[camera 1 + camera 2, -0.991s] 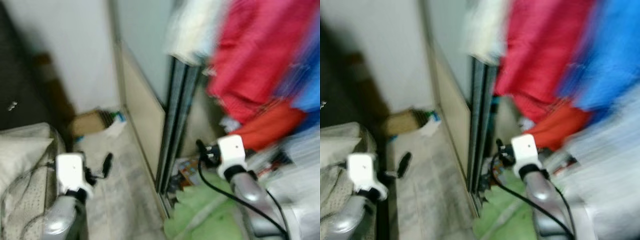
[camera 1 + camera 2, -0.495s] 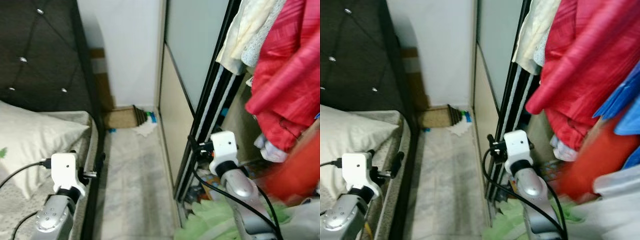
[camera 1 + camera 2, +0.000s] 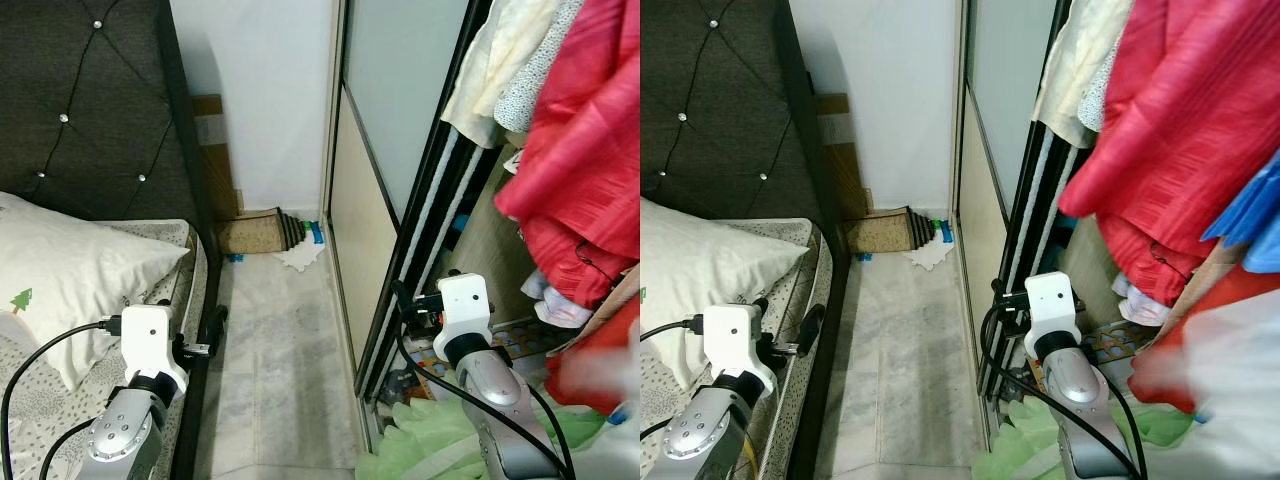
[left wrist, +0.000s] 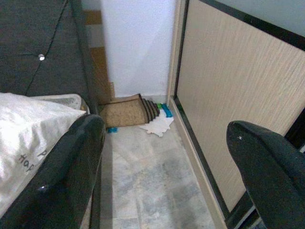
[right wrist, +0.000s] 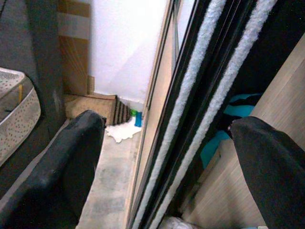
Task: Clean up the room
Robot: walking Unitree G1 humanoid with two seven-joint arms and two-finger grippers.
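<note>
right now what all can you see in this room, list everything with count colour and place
headboard: 1, dark tufted, far left
pillow: 1, white, on the bed at left
floor: 1, grey marble, narrow strip between bed and wardrobe
mat: 1, brown, folded in the far corner on the floor
white cloth: 1, white, on the floor beside the mat
cardboard: 1, brown, leaning on the far wall
wardrobe door: 1, grey and beige sliding panel, right of the floor strip
red garment: 1, hanging in the wardrobe
green fabric: 1, low by the wardrobe
left gripper: open, over the bed edge
right gripper: open, by the door track
</note>
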